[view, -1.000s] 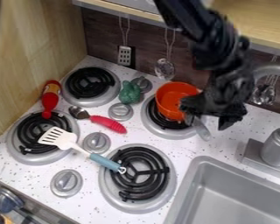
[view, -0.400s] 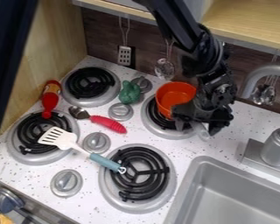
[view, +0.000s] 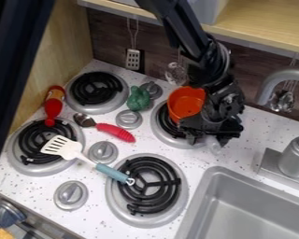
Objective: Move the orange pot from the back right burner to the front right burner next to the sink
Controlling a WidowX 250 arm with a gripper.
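A: Where does the orange pot (view: pixel 185 100) lie relative to the gripper (view: pixel 205 138)?
B: The pot stands upright on the burner (view: pixel 163 126) nearest the gripper, which hangs at the pot's lower right in the camera view and partly hides it. Contact cannot be determined.
A: And the gripper's state?
B: Whether it is wide, narrow or holding something cannot be told. A pale object (view: pixel 213 145), too blurred to name, shows at its lower edge.
A: The surroundings?
B: Left of the pot: a green toy vegetable (view: pixel 138 98) and a red-handled spoon (view: pixel 115 132).
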